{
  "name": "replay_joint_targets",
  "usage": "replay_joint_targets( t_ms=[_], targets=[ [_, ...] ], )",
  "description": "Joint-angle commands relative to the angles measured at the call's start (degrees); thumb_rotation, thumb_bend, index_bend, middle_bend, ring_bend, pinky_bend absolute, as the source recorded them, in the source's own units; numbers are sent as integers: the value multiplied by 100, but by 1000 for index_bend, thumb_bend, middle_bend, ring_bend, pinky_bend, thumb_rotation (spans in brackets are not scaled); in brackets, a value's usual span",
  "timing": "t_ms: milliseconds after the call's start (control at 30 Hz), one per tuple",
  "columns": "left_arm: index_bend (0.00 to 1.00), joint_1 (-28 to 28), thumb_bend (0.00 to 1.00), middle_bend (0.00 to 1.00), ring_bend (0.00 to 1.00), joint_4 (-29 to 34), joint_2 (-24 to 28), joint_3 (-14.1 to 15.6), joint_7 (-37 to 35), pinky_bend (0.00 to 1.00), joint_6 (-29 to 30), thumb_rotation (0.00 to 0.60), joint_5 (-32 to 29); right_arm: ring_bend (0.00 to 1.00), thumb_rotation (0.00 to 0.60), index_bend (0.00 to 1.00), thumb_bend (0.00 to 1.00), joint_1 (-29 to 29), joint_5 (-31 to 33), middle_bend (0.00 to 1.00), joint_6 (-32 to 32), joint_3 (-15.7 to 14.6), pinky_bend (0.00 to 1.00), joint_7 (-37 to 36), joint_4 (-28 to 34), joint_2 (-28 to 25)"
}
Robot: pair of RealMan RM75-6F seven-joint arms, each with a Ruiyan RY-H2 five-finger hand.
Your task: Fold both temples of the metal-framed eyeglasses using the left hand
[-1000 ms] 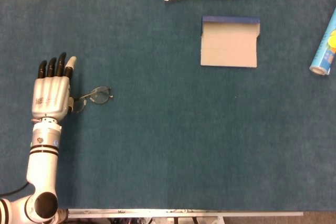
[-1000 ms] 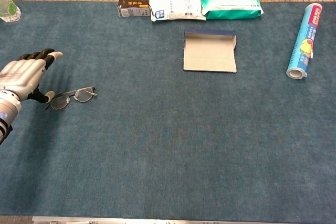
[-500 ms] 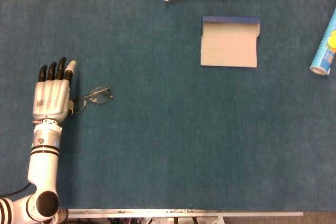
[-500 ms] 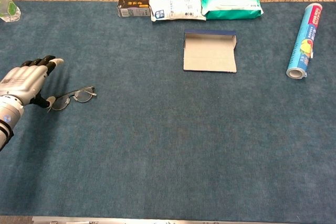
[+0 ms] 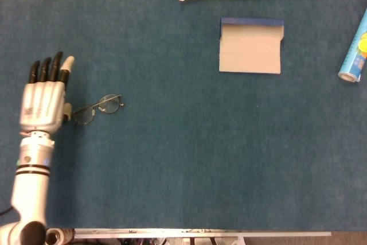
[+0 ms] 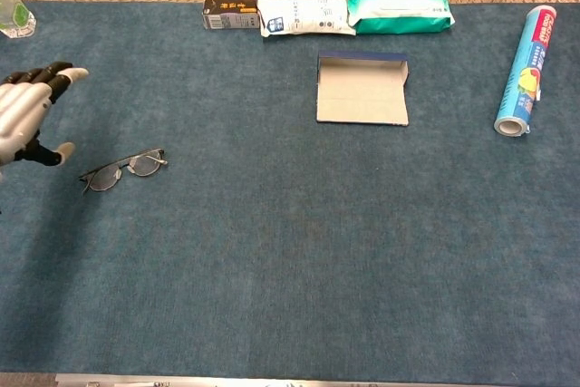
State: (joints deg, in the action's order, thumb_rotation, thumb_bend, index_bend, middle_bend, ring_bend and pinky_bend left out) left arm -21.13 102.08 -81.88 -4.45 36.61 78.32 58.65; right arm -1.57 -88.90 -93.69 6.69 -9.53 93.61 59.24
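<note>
The metal-framed eyeglasses (image 5: 98,108) (image 6: 122,169) lie flat on the blue cloth at the left, lenses side by side, looking folded thin. My left hand (image 5: 43,98) (image 6: 25,115) hovers just left of them with its fingers stretched out and apart, holding nothing. In the chest view there is a small gap between the thumb and the glasses' left end. No right hand shows in either view.
An open cardboard box (image 5: 250,46) lies at centre back. Packets and a small carton (image 6: 230,14) line the far edge, with a green wipes pack (image 6: 399,8). A rolled tube (image 6: 523,70) lies at the right and a bottle (image 6: 13,14) at the far left corner.
My left hand has drawn away to the left and lifted, leaving the glasses on the cloth where they were.
</note>
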Motion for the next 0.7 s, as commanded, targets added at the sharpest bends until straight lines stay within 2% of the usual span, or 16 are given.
replay_joint_targets(
  t_ms=[33,133,267,467,700],
  targets=[
    [19,169,337,0,0,745,933,209,-54,16,158,600,484,466,600,608,159,-13,-2,547,26,-9,517,60,-7,29],
    [32,219,337,0,0,1208,1773,538,164,16,6,600,733,466,600,607,160,-37,26,547,80,-11,517,168,-33,79],
    [64,431,337,0,0,1504,2280,777,229,16,242,600,1109,466,600,608,160,-71,68,547,160,-16,517,309,-70,148],
    [116,904,342,0,0,1238,2472,1019,-276,18,752,600,1826,466,600,607,160,-116,164,548,270,-4,517,479,-140,242],
    [149,1394,357,40,0,415,2264,922,-989,18,1406,600,2166,466,600,607,160,-187,359,547,457,38,517,597,-262,345]
  ],
)
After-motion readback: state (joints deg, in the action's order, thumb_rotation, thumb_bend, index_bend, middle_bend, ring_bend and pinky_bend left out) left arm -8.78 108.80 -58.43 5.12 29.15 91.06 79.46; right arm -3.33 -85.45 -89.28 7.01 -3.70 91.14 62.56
